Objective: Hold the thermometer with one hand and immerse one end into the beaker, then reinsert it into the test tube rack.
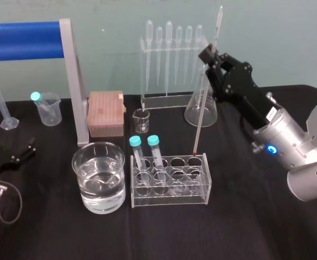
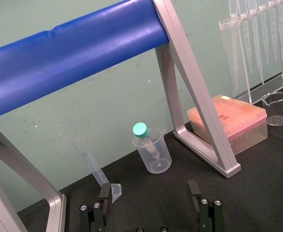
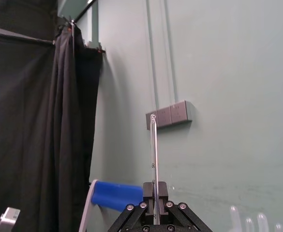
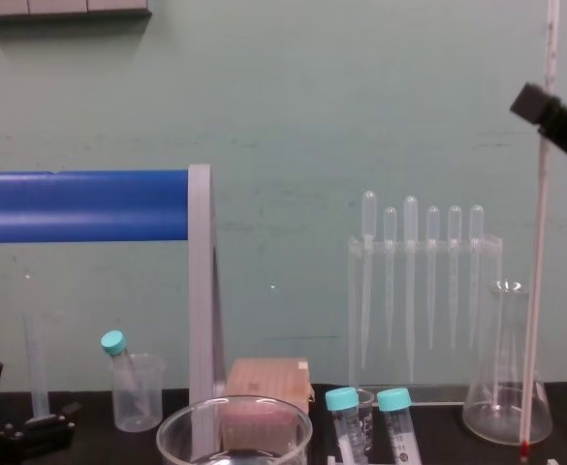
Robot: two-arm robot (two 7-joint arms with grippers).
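The thermometer (image 1: 204, 89) is a long thin whitish rod standing nearly upright, and my right gripper (image 1: 208, 54) is shut on its upper part. Its red tip (image 1: 194, 154) sits right at the back right hole of the clear test tube rack (image 1: 201, 187); whether it has entered the hole I cannot tell. In the chest view the thermometer (image 4: 537, 252) hangs below the right gripper (image 4: 545, 107). In the right wrist view the thermometer (image 3: 154, 154) rises from between the fingers. The beaker (image 1: 98, 162), wide and holding water, stands left of the rack. My left gripper (image 2: 149, 193) is parked open at the table's left.
Two teal-capped tubes (image 1: 146, 157) stand in the rack's left holes. Behind it are a pipette stand (image 1: 172, 59), a conical flask (image 1: 201, 111), a small glass beaker (image 1: 141, 120) and a pink box (image 1: 105, 112). A blue-barred frame (image 1: 74, 81) stands at left, near a plastic beaker (image 1: 49, 111).
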